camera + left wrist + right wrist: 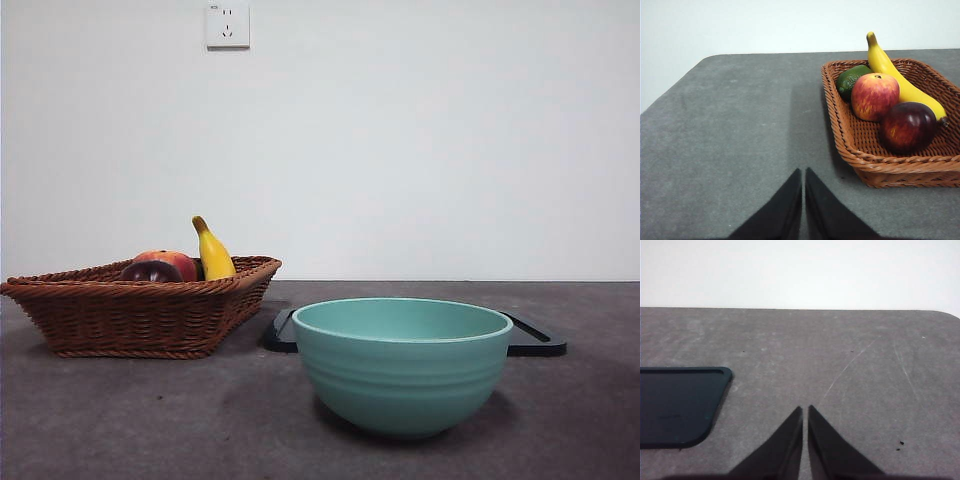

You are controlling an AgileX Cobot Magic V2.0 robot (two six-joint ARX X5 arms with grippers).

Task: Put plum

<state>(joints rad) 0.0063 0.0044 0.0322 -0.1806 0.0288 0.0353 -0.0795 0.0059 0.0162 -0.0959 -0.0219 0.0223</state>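
We see the glossy, dark maroon-purple round plum point(908, 127) lying inside the brown woven wicker basket point(880, 172), close to the basket's near wall as the left wrist camera shows it. Just beside the plum, and apparently touching it, sits a lighter red-orange round fruit point(875, 96). A long yellow banana point(900, 80) runs behind both of them, its stem end rising above the basket rim, and a dark green rounded fruit point(851, 80) lies in the basket's far corner next to the red-orange fruit.

Our left gripper point(803, 172) hovers over the bare grey table point(740, 140), well apart from the basket and outside its rim; its two black jaws are pressed almost together with only a thin slit between them, and they hold nothing. The plum is off to one side of this gripper, beyond the basket wall.

Our right gripper point(805, 409) is likewise closed to a narrow slit and empty, above bare table near the rounded corner of a flat black tray point(680, 410).

In the front view, the basket point(140, 315) stands beside a pale teal ceramic bowl point(402, 365), with the plum point(151, 271) just showing above the basket rim. The black tray point(535, 340) lies behind the bowl.
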